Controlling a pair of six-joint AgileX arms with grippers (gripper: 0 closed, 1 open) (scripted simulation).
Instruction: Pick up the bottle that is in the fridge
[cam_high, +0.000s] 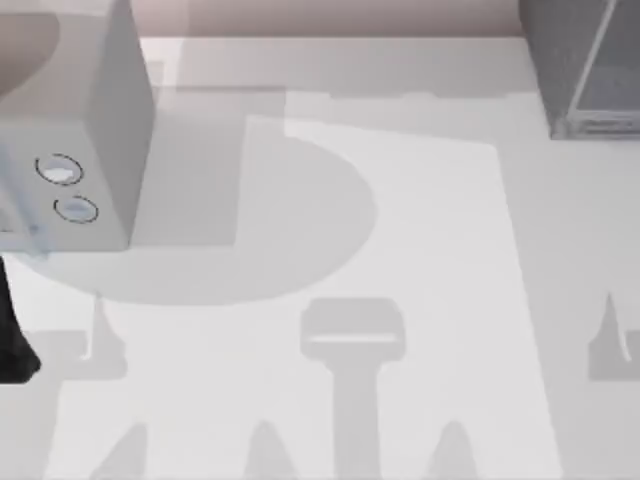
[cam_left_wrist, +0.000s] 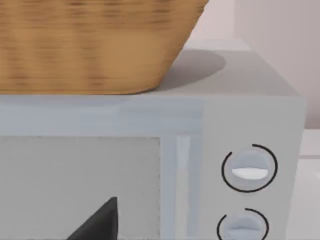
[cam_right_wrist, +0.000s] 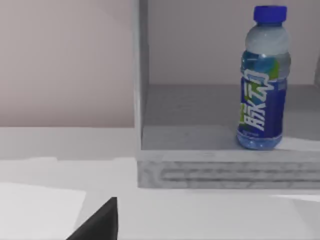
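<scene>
The fridge (cam_high: 585, 70) stands at the far right corner of the tabletop (cam_high: 420, 250), its front open, so the interior floor is exposed to an approach from the tabletop side. In the right wrist view the bottle (cam_right_wrist: 262, 80) stands upright on the fridge floor (cam_right_wrist: 200, 130), near the front lip and well apart from the pale upright frame edge (cam_right_wrist: 141, 75). Standing upright and alone, it leaves room on either side for a sideways grasp. A dark part of the right pincer (cam_right_wrist: 97, 222) shows low in that view, well short of the fridge; how far it is open cannot be told, and it holds nothing visible. The left arm (cam_high: 15, 330) sits at the tabletop's left edge, facing the pale box with two dials (cam_left_wrist: 248, 170), which carries a wicker basket (cam_left_wrist: 95, 45); its pincer's opening likewise cannot be told. Judgement: the reach has not begun.
</scene>
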